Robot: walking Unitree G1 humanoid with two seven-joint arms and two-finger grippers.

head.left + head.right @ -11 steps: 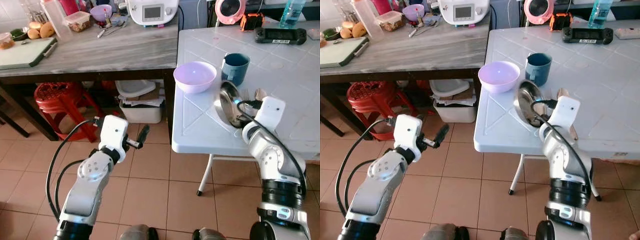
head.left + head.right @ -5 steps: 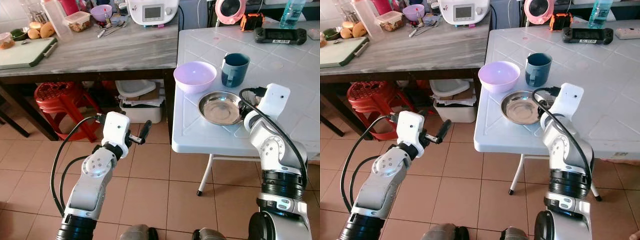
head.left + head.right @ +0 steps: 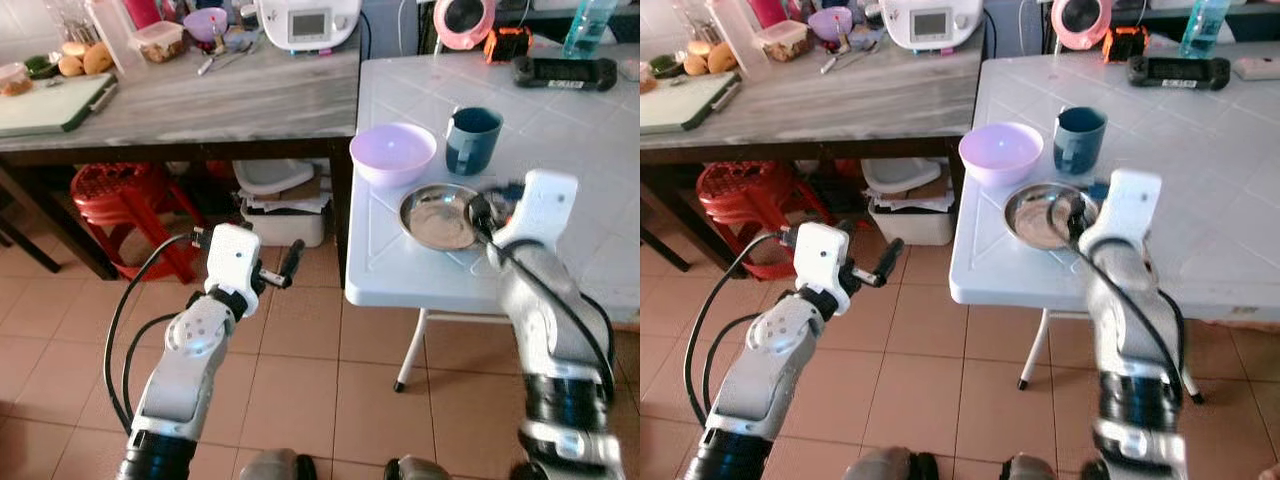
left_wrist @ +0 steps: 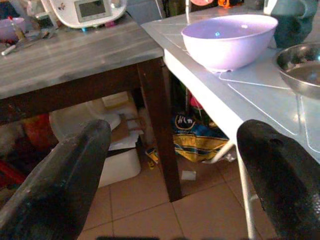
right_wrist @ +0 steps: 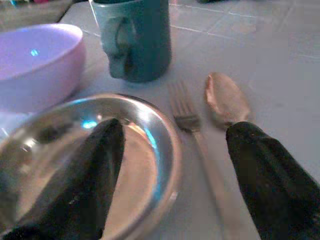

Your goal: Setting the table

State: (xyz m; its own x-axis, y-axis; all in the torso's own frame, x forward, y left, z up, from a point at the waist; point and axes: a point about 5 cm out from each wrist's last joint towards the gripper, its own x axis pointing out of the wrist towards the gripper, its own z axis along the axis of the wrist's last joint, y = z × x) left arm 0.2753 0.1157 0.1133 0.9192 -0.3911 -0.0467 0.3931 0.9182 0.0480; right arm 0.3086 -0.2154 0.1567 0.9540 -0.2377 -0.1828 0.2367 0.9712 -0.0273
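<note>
Lower left of the head views: the left pincer (image 3: 290, 263) is held over the terracotta tiled floor (image 3: 300, 380), short of the white tiled worktop (image 3: 590, 180); the left wrist view shows its fingers (image 4: 65, 175) spread wide with nothing between them. Lower right: the right arm, blurred, reaches over the near edge of the white worktop, and the right pincer (image 5: 170, 165) sits at the right-hand rim of the round stainless steel plate (image 3: 437, 216). Its fingers are parted wide, one over the plate's inside, the other beyond the rim above the steel fork (image 5: 192, 132) and steel spoon (image 5: 226, 99), which lie side by side just right of the plate; no contact with the plate can be confirmed. The plate lies flat near the worktop's front edge. Just behind it stand the lilac plastic bowl (image 3: 392, 153), to its left, and the teal ceramic mug (image 3: 472, 139), upright. Top right, a black game controller (image 3: 562, 70) lies at the far side. Upper left, a grey wooden worktop (image 3: 200, 95) carries a white kitchen appliance (image 3: 305, 22) and a green cutting board (image 3: 50, 105); a red plastic stool (image 3: 120, 190) stands beneath.
</note>
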